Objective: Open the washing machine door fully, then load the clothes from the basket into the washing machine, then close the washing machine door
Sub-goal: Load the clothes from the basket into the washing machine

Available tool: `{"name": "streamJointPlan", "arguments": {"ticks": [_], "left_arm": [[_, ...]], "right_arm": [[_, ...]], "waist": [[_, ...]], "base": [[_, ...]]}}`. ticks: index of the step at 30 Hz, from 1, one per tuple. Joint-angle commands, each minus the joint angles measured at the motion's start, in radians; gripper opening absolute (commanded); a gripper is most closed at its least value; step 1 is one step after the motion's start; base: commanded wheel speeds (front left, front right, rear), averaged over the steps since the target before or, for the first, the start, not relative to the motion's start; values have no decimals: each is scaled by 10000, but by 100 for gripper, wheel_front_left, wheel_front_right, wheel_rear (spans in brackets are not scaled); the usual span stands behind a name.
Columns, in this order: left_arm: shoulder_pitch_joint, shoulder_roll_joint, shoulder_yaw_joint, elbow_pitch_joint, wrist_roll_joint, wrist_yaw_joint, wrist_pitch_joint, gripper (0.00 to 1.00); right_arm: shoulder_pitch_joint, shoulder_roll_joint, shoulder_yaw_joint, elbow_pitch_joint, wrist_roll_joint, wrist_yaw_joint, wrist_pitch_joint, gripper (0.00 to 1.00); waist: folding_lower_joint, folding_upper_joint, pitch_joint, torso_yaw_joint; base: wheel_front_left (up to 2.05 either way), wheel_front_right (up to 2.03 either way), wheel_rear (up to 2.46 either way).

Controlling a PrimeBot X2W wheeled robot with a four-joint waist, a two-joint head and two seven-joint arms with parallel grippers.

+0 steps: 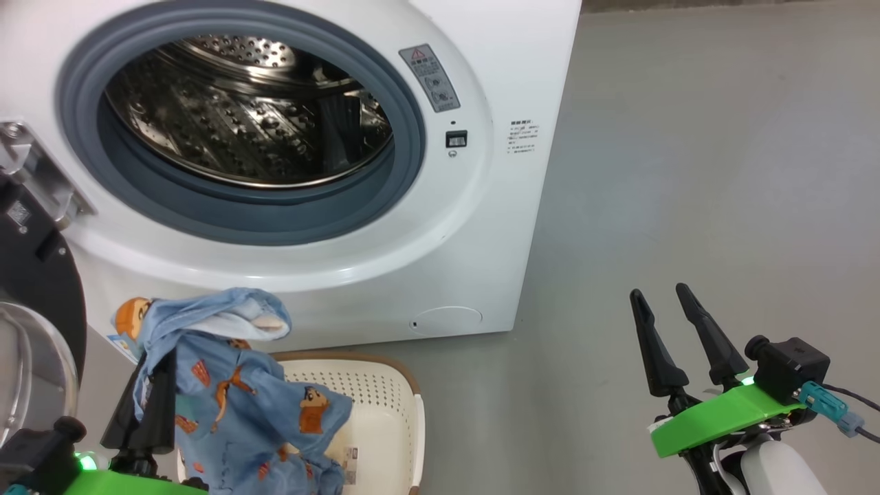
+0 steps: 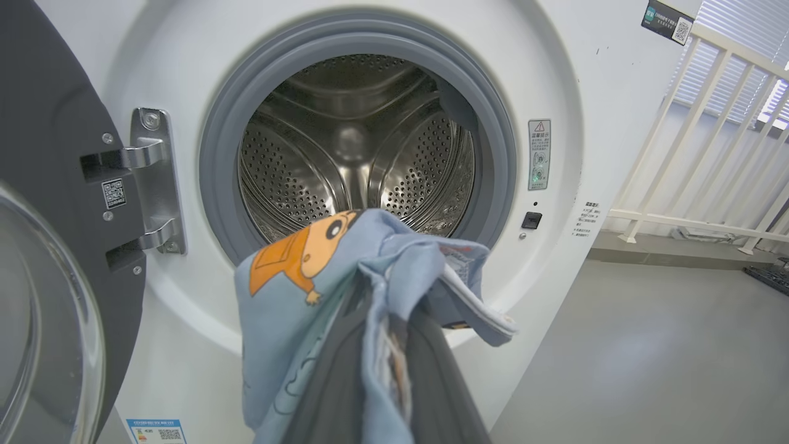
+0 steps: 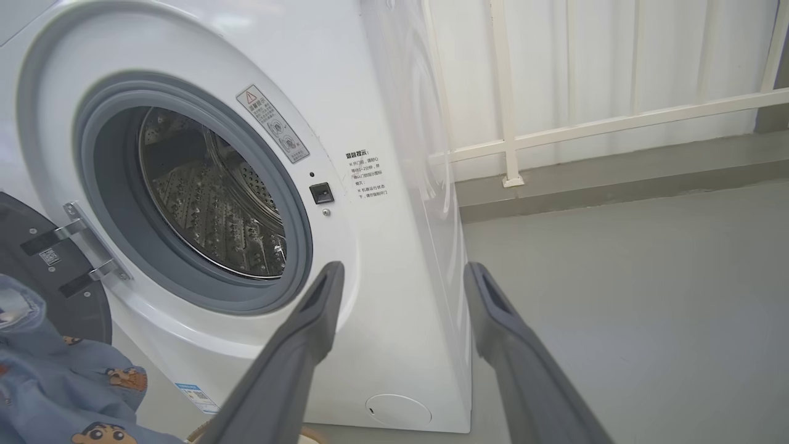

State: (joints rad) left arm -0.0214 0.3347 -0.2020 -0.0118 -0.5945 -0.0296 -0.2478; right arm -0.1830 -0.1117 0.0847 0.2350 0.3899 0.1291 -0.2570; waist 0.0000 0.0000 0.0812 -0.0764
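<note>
Head view: left gripper (image 1: 152, 385) pinches limp garment (image 1: 234, 402) (blue w/ cartoons) over perforated basket (image 1: 388, 395); right gripper (image 1: 658, 294) spread.

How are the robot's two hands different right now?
The left gripper is shut on the blue garment; the right gripper is open and empty. The left gripper's fingers are wrapped in cloth, by the basket; the right gripper's fingers are bare, over the floor. Both have two long dark fingers.

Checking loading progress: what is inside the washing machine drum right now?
Bare perforated steel walls in the drum, no clothes seen. The light blue garment hides its lower front in the left wrist view.
</note>
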Motion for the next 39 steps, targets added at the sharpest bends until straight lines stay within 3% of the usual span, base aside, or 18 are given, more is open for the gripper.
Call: {"name": "streamJointPlan", "arguments": {"ticks": [1,23,39], "left_arm": [[-166,195,359,-356,44,85,-9,0],[-338,240,218,-789,33,193,91,0],[-3722,587,324,-283,82,-263,321,0]], "right_arm": [[76,-94,249,-273,87,16,-48,100],[48,-158,269,-196,-290,16,-48,100],[-385,269,254,-502,-581,16,-48,100]], "waist": [[0,0,-88,30],[0,0,101,-7],[0,0,1528,-413]], "base": [[0,0,0],[0,0,0],[0,0,0]]}}
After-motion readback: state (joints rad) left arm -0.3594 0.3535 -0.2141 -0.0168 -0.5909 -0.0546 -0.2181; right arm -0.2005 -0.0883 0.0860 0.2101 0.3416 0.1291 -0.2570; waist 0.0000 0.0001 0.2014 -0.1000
